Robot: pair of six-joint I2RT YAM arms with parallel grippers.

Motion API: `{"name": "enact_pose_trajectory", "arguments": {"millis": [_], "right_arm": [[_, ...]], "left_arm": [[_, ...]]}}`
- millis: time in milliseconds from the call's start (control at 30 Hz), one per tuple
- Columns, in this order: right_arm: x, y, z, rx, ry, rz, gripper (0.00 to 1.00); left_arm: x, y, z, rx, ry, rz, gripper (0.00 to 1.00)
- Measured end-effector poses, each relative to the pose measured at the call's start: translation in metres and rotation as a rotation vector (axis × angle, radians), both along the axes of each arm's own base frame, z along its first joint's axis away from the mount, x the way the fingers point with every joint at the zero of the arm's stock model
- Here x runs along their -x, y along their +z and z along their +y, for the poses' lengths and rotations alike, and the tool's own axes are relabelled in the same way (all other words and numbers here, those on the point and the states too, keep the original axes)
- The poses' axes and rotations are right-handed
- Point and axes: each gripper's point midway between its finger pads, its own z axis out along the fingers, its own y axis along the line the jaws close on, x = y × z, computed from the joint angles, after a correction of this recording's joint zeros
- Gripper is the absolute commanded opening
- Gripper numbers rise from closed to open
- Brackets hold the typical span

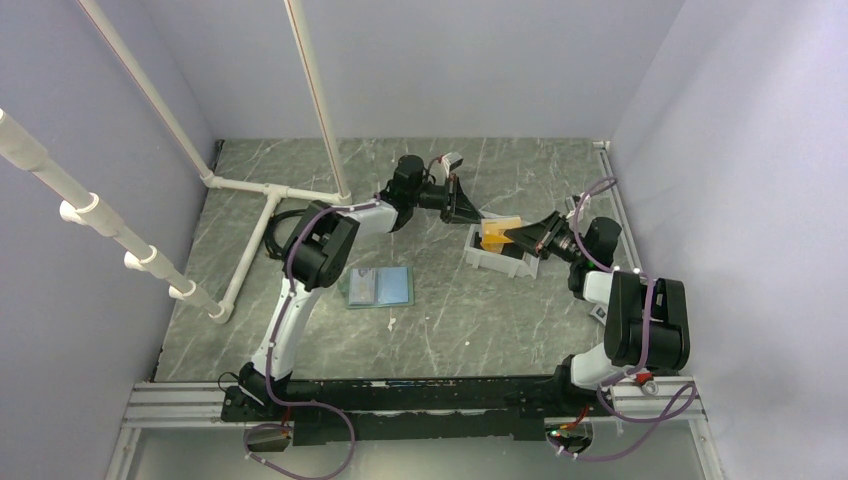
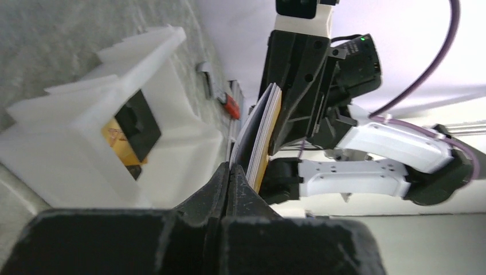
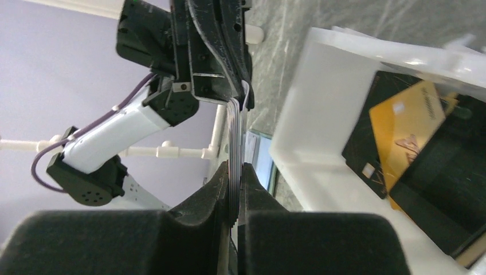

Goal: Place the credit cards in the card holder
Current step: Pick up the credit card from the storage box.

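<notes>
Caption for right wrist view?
Left gripper and right gripper pinch one card stack edge-on beside a white bin holding a gold card.

Light: even, diffuse, cool, seemingly from above; the top view is moderately bright.
Shadows: soft and faint on the table beneath the arms.
Glare: white bin nearly washes out.
Focus: left hand and right hand blur up close; credit cards look sharper.
Distortion: wrist views bend at the edges.
</notes>
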Motion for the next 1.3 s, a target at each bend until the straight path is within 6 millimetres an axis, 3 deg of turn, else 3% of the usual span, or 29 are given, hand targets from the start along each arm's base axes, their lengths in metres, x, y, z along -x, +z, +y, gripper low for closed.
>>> {"name": "enact_pose_trajectory", "arguments": {"millis": [200,367,700,800,967,1100,1167,1300], "right_arm": [[-0.006,-0.023,-0.013,0.001,-0.051,0.101,0.31],[-0.008,-0.043,-0.022,0.008,-0.087,0.193,0.37],[-0.011,-0.058,-0.032,0.104,-0.124,0.296,0.59],[-0.011,-0.055,-0.035,0.157,-0.138,0.306,0.61],[-0.022,-0.037,-0.039,0.284,-0.155,0.270,0.70],[-0.022,-0.008,-0.019,0.440,-0.105,0.164,0.76],[-0.016,0.013,0.007,0.517,-0.040,0.059,0.76],[0.018,0.055,0.071,0.556,0.177,-0.184,0.76]], "left_arm": [[-0.009,-0.014,-0.010,-0.078,0.052,-0.039,0.00],[-0.026,-0.013,-0.011,-0.116,0.110,-0.095,0.00],[-0.045,-0.028,0.003,-0.283,0.198,-0.200,0.00],[-0.045,-0.012,0.009,-0.318,0.222,-0.252,0.00],[-0.035,0.038,0.022,-0.310,0.248,-0.353,0.00],[-0.013,0.069,0.040,-0.341,0.202,-0.446,0.00],[0.004,0.072,0.055,-0.395,0.156,-0.477,0.00],[0.049,0.063,0.094,-0.509,0.041,-0.502,0.00]]}}
